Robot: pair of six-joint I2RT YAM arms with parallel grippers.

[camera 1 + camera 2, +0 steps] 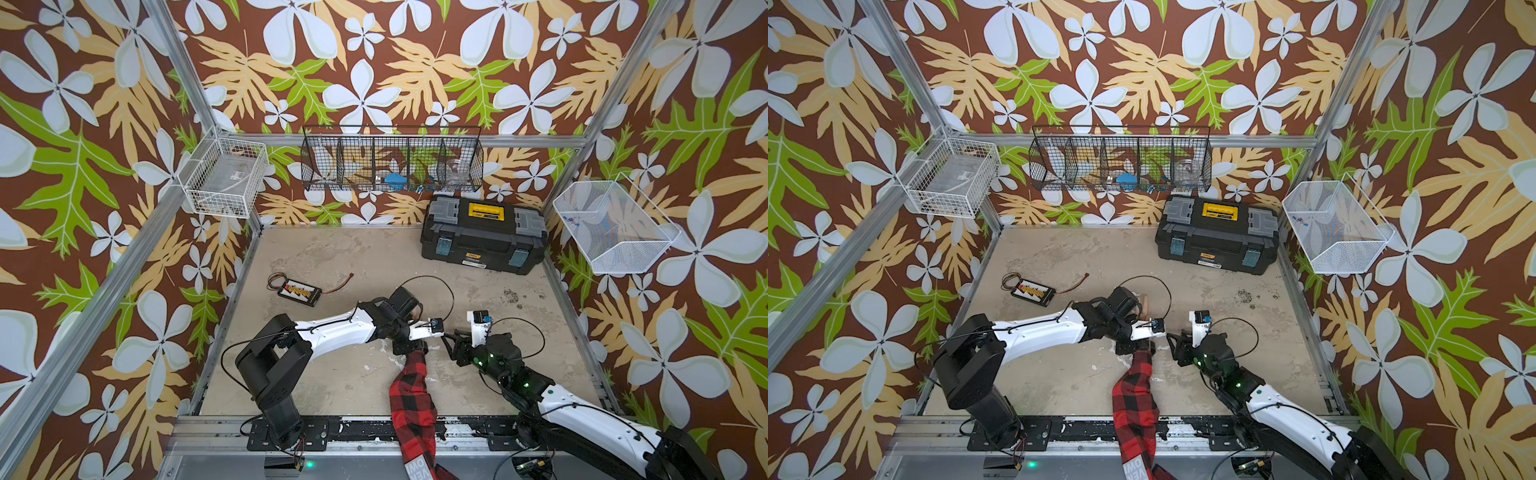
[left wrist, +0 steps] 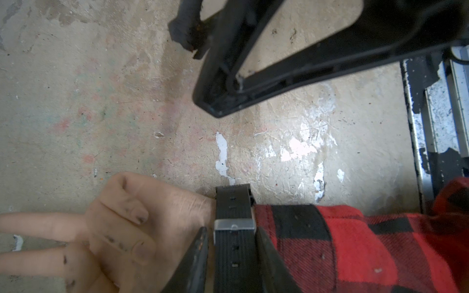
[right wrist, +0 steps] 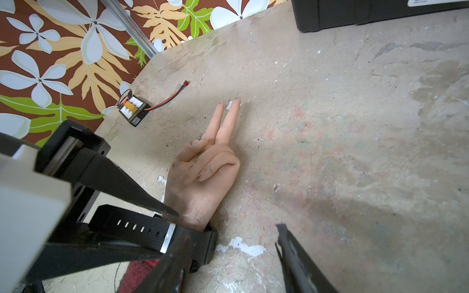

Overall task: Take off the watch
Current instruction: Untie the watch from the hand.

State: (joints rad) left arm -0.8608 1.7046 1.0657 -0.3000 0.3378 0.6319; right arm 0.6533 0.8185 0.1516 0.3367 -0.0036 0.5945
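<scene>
The black watch [image 2: 234,210] is strapped round the wrist of a mannequin hand [image 3: 203,182] that lies on the table with two fingers stretched out. A red-and-black plaid sleeve [image 1: 413,395] covers the forearm. My left gripper [image 2: 232,230] stands over the wrist with one finger on each edge of the ribbed strap, just behind the silver buckle, not yet shut on it. My right gripper [image 3: 232,230] hangs open beside the wrist. One fingertip overlaps the watch [image 3: 203,243], the other is over bare table, and nothing is between them. In both top views the watch is hidden under the left gripper [image 1: 411,351].
A black toolbox [image 1: 484,232] stands at the back right. A small board with yellow connectors and wires [image 1: 300,291] lies to the left of the hand. A black wire basket [image 1: 392,160] and two white baskets [image 1: 224,176] [image 1: 611,226] hang on the walls.
</scene>
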